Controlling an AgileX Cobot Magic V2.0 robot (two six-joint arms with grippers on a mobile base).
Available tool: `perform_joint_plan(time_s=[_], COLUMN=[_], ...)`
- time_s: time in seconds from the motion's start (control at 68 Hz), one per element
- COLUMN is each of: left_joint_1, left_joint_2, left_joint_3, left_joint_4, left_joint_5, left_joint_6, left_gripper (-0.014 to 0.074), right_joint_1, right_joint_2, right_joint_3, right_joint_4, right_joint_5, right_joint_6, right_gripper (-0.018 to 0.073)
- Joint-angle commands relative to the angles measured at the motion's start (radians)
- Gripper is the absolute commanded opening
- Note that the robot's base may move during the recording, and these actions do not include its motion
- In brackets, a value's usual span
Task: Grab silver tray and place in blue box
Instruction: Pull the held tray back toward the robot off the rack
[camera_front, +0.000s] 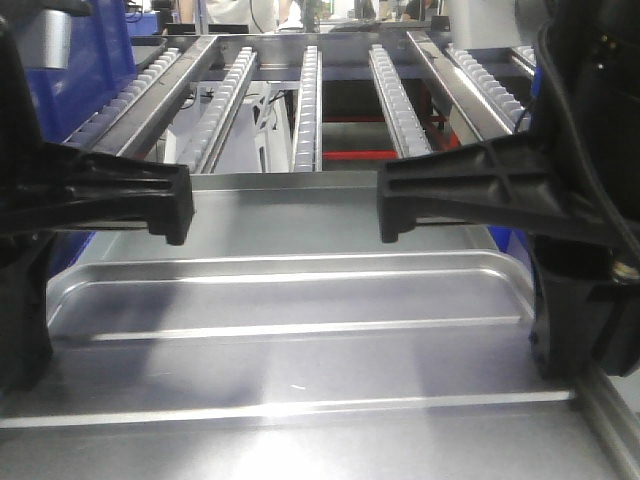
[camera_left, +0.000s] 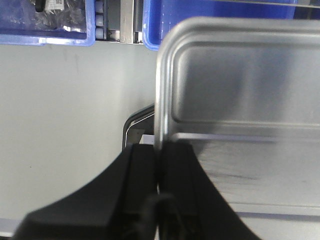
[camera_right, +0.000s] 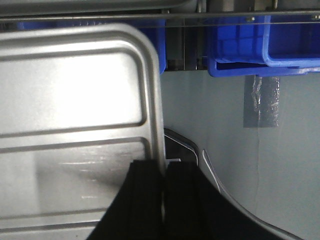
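- Between the two black grippers, in front of the roller rails (camera_front: 308, 110), a silver tray (camera_front: 290, 300) is held by its two short ends.
- Its metal is shiny, wide and shallow, with rounded corners and a raised rim. The sunken centre panel carries two long straight ridges running side to side.
- The left gripper (camera_left: 159, 150) has its fingers (camera_left: 142, 165) closed tight on the tray's left rim.
- The right gripper (camera_right: 164, 167) has its fingers closed tight on the tray's right rim.
- Below the tray lies a pale grey surface (camera_left: 75, 100). Whether the tray is lifted off it or resting cannot be told for certain.
- A blue box (camera_front: 85, 80) shows only a ribbed side wall at the upper left of the front view. It is cut by the picture's edge and partly hidden by the left arm.
- More blue crates (camera_right: 270, 50) line the top of both wrist views, all cut off. Which of them is that same box cannot be told.
- A dark rounded corner (camera_right: 182, 145) peeks out just under the tray's edge in both wrist views. What it belongs to is unclear.
- The near edge of the tray is cut off by the bottom of the front view.
- Counted:
  - one tray
  - two grippers
  - two ridges
  - at least five roller rails
  - two blue crates in the left wrist view
  - one strip of grey tape (camera_right: 260, 102) stuck on the surface
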Motion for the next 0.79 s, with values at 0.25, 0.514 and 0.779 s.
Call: perform_joint_plan(time_s=[0.25, 0.514, 0.779], left_joint_1=[-0.016, -0.016, -0.016], left_joint_2=[-0.034, -0.034, -0.034], left_joint_3=[-0.069, -0.069, -0.069], left_joint_4=[-0.003, 0.007, 0.007], left_joint_5=[-0.015, 0.01, 0.012], left_joint_6=[0.002, 0.002, 0.002], left_gripper=[-0.0092, -0.0092, -0.0092], right_joint_1=[0.004, 0.004, 0.004], right_joint_2=[-0.035, -0.035, -0.035], right_joint_3=[-0.029, -0.029, -0.029], right_joint_4=[-0.044, -0.044, -0.044], right_joint_5=[-0.052, -0.052, -0.052], right_joint_6=[0.012, 0.012, 0.012], right_gripper=[0.006, 0.006, 0.006])
